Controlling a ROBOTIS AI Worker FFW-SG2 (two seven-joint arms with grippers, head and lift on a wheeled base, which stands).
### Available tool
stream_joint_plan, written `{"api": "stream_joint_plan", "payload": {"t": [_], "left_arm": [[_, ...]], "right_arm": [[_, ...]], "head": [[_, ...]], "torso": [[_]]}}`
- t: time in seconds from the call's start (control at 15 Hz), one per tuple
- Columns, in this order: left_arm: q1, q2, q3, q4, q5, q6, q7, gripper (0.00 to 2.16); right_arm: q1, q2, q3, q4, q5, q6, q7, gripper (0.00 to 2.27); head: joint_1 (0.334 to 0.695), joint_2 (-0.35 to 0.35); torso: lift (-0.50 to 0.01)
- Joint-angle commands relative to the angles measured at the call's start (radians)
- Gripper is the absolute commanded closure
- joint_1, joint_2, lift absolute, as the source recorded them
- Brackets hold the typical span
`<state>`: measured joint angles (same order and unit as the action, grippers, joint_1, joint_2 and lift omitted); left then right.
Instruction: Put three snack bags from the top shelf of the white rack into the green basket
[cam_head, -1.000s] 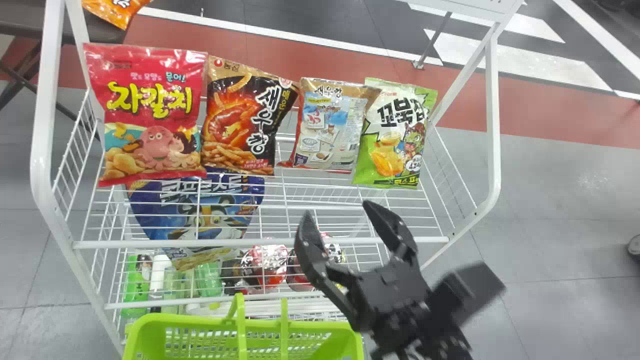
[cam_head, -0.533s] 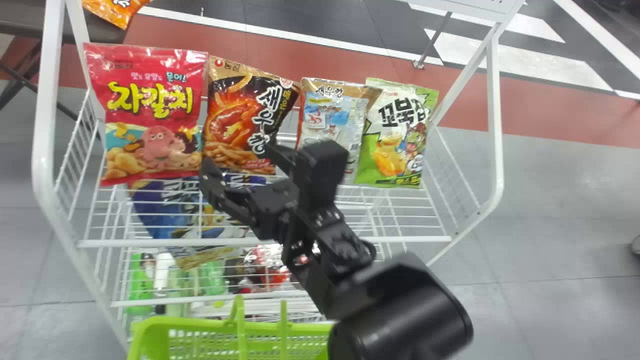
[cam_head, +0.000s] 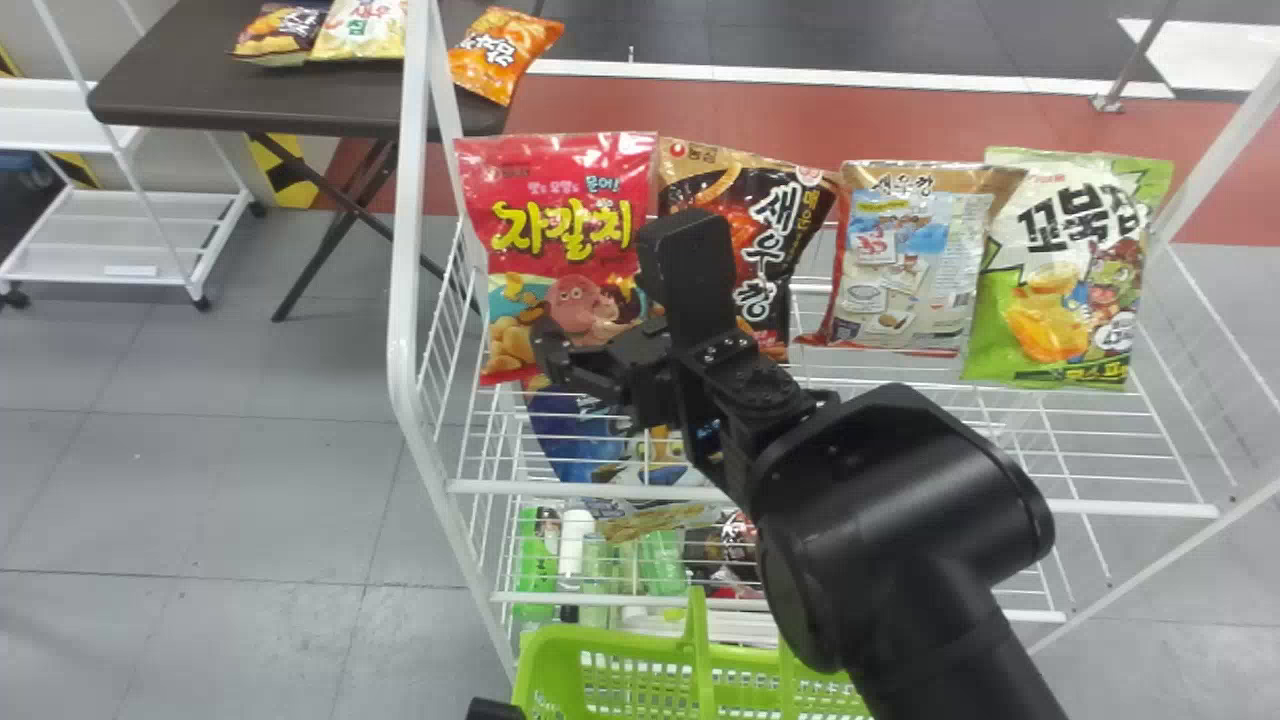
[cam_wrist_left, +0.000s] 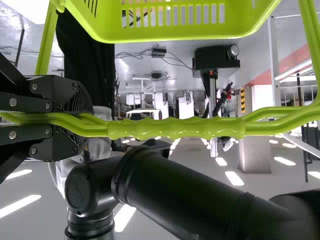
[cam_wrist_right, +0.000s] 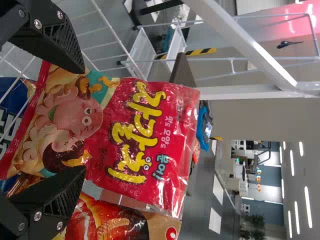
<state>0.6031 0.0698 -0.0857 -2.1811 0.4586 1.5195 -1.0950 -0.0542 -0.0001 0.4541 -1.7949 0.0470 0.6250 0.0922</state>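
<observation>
Red snack bag (cam_head: 565, 180) is faced just beyond by right fingers (cam_head: 556, 355), spread wide, nothing gripped; green basket (cam_head: 610, 642) handle (cam_wrist_left: 175, 128) is clamped between left fingers (cam_wrist_left: 75, 97).

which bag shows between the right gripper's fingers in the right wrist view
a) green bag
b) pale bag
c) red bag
c: the right gripper's fingers stand apart, with the red bag across the gap between them.
</observation>
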Motion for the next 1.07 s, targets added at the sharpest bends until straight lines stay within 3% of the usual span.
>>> {"api": "stream_joint_plan", "payload": {"t": [0.0,0.2,0.33,0.47,0.53,0.73,1.0], "left_arm": [[-0.009,0.008,0.004,0.004,0.012,0.005,-0.003,2.15],[-0.008,0.012,0.02,0.006,0.022,0.008,-0.022,2.15],[-0.002,0.013,0.027,0.001,0.026,0.008,-0.025,2.15],[0.0,0.015,0.029,-0.003,0.026,0.011,-0.026,2.15],[-0.002,0.015,0.029,-0.003,0.026,0.011,-0.026,2.15],[0.0,0.015,0.029,-0.009,0.028,0.014,-0.025,2.15],[-0.002,0.013,0.035,-0.025,0.028,0.014,-0.013,2.15]], "right_arm": [[-0.061,0.001,0.003,0.081,0.019,0.003,-0.002,0.16],[-0.145,0.001,0.009,0.177,0.004,0.019,0.011,0.26],[-0.18,0.001,0.006,0.212,-0.01,0.046,0.066,0.57],[-0.19,0.001,0.005,0.215,-0.01,0.089,0.104,1.7],[-0.174,0.001,0.003,0.201,-0.009,0.095,0.119,2.06],[-0.107,0.001,0.003,0.091,-0.001,0.098,0.162,2.2],[0.034,0.001,0.001,-0.201,0.007,0.258,0.153,2.22]], "head": [[0.695,0.001],[0.695,-0.005],[0.695,0.002],[0.695,0.014],[0.695,0.018],[0.695,0.032],[0.695,0.06]], "torso": [[0.0],[0.0],[0.0],[0.0],[0.0],[0.0],[0.0]]}}
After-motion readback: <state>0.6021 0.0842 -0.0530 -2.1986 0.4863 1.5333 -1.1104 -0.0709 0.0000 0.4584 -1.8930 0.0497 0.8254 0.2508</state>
